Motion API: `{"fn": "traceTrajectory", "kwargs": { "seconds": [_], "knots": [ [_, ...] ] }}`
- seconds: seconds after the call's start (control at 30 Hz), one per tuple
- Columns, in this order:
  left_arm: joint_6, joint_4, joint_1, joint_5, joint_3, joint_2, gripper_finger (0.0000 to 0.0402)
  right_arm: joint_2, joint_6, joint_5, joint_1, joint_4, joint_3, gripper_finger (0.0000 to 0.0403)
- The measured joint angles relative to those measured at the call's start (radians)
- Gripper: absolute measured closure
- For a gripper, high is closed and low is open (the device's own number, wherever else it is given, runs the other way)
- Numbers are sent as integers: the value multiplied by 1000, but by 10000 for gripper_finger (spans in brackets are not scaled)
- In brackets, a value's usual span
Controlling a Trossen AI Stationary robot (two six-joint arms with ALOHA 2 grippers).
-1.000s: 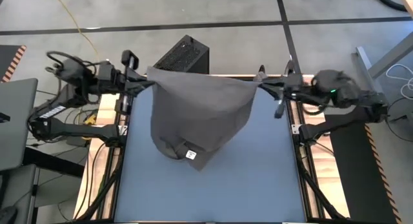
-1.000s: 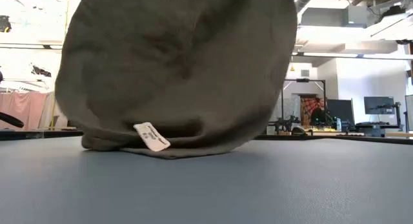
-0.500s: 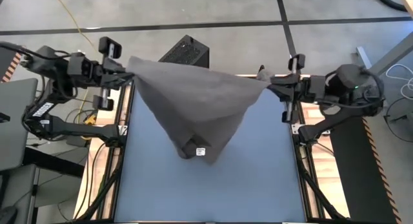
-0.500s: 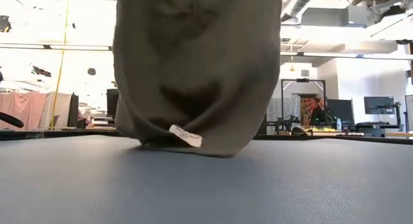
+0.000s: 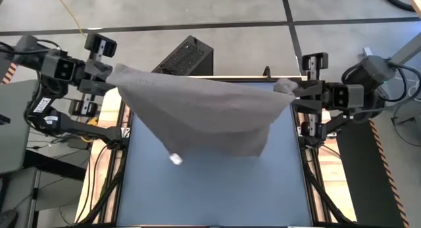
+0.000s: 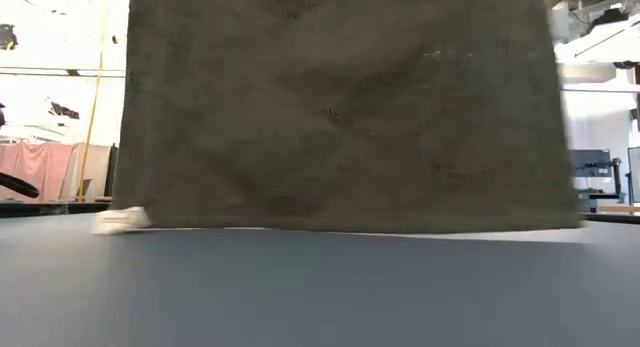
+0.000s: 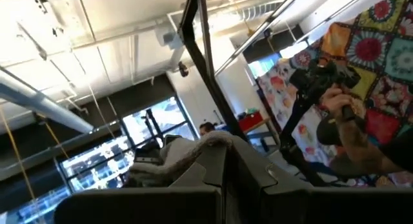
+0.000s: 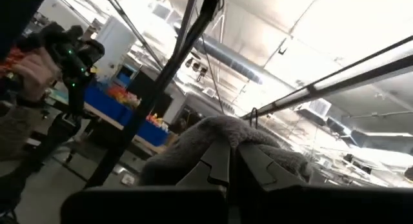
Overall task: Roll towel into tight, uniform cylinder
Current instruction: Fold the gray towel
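Observation:
The taupe towel [image 5: 204, 116] hangs as a spread sheet between my two grippers over the far half of the blue-grey table [image 5: 217, 195]. My left gripper [image 5: 113, 78] is shut on its upper left corner and my right gripper [image 5: 293, 90] on its upper right corner. In the low view the towel [image 6: 340, 107] fills most of the picture. Its lower edge [image 6: 360, 227] is at or just above the tabletop; I cannot tell which. The white tag [image 5: 175, 159] is at the lower left corner and also shows in the low view [image 6: 120, 220]. My left gripper pinches a bunched corner of the towel [image 7: 210, 143] between its two shut fingers, coming from the table's left. The cloth runs taut from there toward the other gripper and hangs below. My right gripper pinches the opposite bunched corner [image 8: 222, 130] between its two shut fingers, coming from the table's right. The top edge [image 5: 210, 83] is drawn nearly straight between the two holds.
A black box [image 5: 187, 55] stands just beyond the table's far edge, behind the towel. Grey panels stand off the left side. The table's near half [image 6: 320, 297] is bare blue-grey surface.
Both grippers have moved apart, the left toward the table's left edge and the right toward its right edge. The towel has gone from a bunched bag resting on the table to a spread sheet with a taut top edge. Its tagged corner has swung left.

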State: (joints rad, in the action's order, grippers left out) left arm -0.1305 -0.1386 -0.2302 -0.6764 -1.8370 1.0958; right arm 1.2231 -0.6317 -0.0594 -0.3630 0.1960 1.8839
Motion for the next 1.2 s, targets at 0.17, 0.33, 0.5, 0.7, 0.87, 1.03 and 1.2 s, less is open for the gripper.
{"fn": "traceTrajectory", "kwargs": {
  "seconds": [0.17,0.33,0.5,0.7,0.87,1.03,1.2],
  "knots": [
    [-23,-59,10,134,-19,28,401,65,1,-257,51,149,91,376],
    [-203,-302,-29,486,-19,59,401,89,122,-447,254,398,76,376],
    [-261,-475,-119,594,-18,150,401,108,322,-413,571,620,2,376],
    [-276,-638,-291,597,-18,298,401,117,436,-344,841,609,-254,376],
    [-256,-725,-403,438,76,394,401,112,526,-231,931,513,-527,376],
    [-250,-684,-411,389,363,413,401,115,604,-172,935,373,-769,376],
    [-233,-502,-398,385,654,413,401,125,665,-163,917,264,-915,373]
  ]
}}
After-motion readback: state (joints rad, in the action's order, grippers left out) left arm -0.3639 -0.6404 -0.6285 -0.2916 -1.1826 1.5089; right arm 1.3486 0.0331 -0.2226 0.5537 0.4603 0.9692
